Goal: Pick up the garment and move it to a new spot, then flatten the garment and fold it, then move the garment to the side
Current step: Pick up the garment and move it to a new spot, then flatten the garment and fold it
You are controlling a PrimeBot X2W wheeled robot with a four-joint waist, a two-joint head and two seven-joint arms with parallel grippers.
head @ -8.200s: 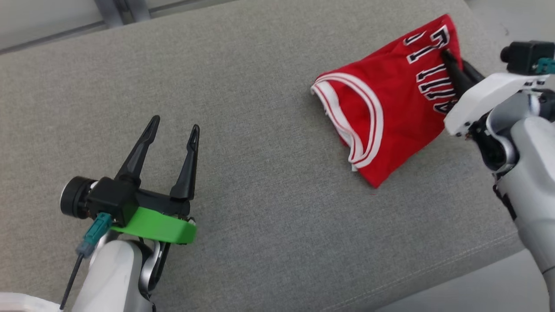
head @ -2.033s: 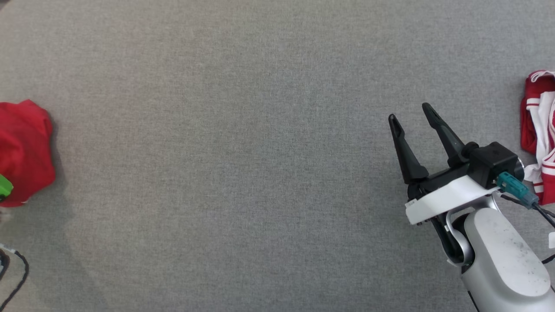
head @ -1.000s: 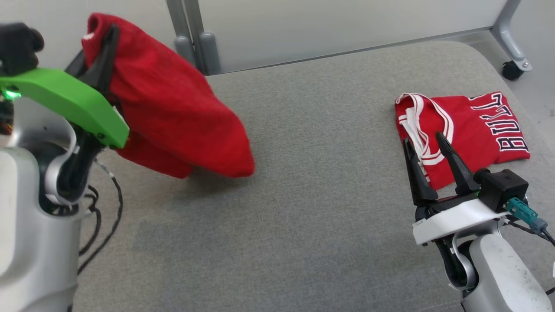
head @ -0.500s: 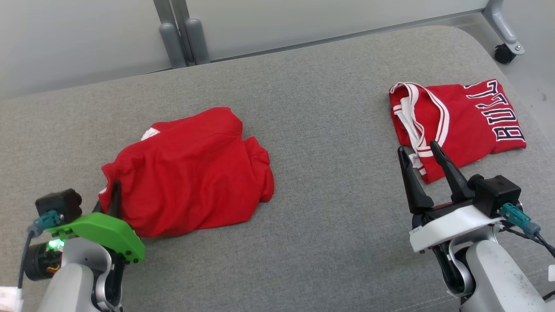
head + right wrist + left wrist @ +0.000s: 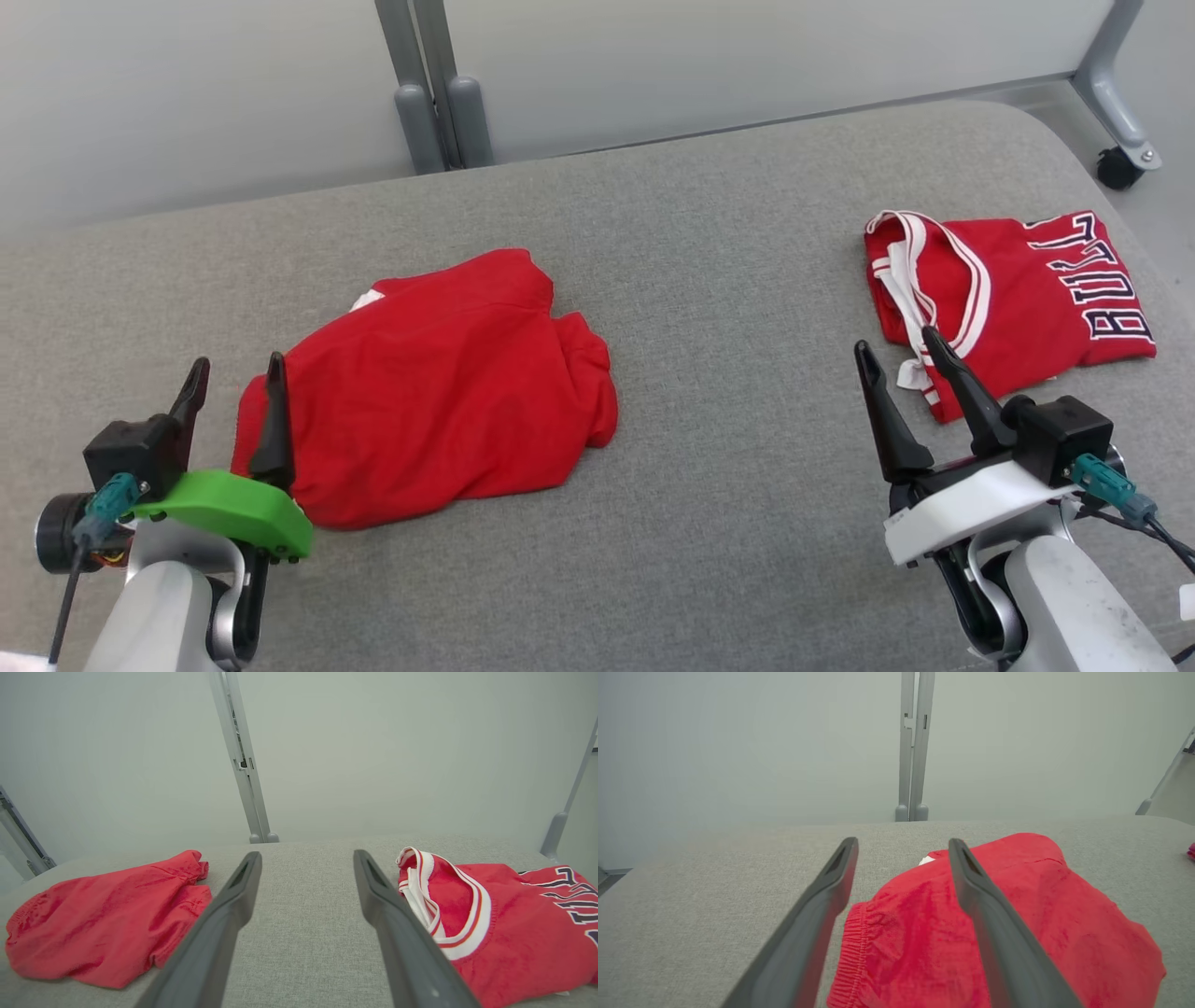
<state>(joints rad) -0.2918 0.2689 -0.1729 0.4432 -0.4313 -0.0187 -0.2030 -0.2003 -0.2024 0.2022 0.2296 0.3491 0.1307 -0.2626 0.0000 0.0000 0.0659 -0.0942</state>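
Bench [image 5: 728,523]: grey fabric top.
Garment [image 5: 439,383]: red, crumpled, lies loose on the bench left of centre; elastic hem faces the left tool.
Left tool [image 5: 236,364]: fingers spread apart, nothing gripped. In the left wrist view the tool [image 5: 902,842] straddles the hem of the garment [image 5: 1045,896]; contact cannot be told.
Jersey [image 5: 1018,299]: red with white trim, folded flat at the bench's right end, well apart from the garment.
Right tool [image 5: 894,341]: fingers spread apart, empty, just beside the jersey's near corner.
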